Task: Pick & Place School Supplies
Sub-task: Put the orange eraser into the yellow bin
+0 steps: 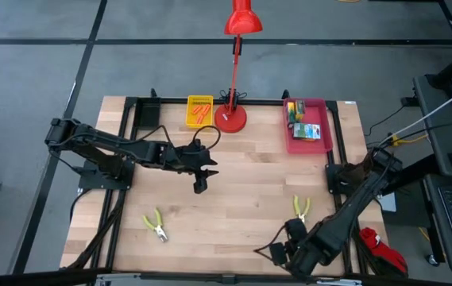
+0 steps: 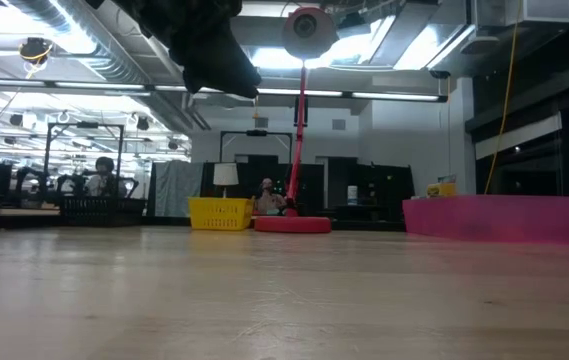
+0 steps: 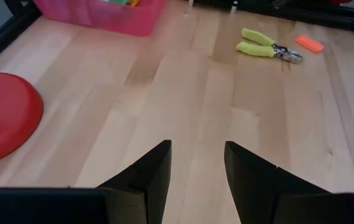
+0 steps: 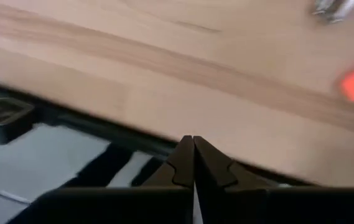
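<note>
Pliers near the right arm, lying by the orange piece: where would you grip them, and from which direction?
Grip the pliers across both lime-green handles, coming straight down from above. They lie flat on the table, handles close together, so the open left gripper could probably span them.

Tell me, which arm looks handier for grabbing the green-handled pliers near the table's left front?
Probably the left. Its claw hangs open above the table's middle, pointing away from those pliers. The right claw is shut at the front edge, nearer the other pliers.
</note>
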`<state>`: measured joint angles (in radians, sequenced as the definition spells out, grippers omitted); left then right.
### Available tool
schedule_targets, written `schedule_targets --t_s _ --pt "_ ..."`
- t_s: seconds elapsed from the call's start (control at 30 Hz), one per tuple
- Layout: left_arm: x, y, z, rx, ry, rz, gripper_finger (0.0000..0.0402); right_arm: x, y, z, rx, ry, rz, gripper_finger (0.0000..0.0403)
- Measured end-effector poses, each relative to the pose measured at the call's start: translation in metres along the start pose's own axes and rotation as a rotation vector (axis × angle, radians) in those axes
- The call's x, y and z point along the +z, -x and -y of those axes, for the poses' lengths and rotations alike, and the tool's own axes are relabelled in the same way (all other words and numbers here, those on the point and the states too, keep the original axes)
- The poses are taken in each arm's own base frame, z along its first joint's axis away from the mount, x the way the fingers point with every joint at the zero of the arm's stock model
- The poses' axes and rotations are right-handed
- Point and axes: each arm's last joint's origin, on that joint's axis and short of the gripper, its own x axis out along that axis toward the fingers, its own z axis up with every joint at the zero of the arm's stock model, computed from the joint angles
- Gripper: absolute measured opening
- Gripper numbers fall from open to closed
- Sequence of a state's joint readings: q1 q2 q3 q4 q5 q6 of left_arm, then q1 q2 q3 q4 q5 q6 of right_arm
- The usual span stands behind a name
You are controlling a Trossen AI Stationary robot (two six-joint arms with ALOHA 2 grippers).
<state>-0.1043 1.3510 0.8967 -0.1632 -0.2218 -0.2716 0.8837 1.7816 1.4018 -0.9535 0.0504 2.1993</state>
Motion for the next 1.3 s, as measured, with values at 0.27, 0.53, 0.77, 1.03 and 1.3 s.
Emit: schedule_targets --t_s 0.27,0.53,0.77,1.03,1.3 --pt "0.000 0.000 0.000 -0.002 -0.022 -0.001 0.0145 0.007 0.037 -0.026 0.084 0.536 0.096 0.0005" --pt "0.000 0.000 0.000 0.000 0.015 -0.002 0.0145 0.006 0.058 -0.023 -0.007 1.686 0.011 0.0008" --pt "0.001 0.003 0.008 0.105 0.156 0.082 0.0145 0.021 0.044 0.017 -0.409 2.169 -0.190 0.0012" --pt "0.007 0.009 0.023 0.148 0.284 0.236 0.0145 0.031 0.012 0.043 -0.443 2.085 -0.334 0.0013" --pt "0.010 0.014 0.030 0.215 0.390 0.339 0.0145 0.034 -0.006 0.051 -0.374 2.031 -0.463 0.0013"
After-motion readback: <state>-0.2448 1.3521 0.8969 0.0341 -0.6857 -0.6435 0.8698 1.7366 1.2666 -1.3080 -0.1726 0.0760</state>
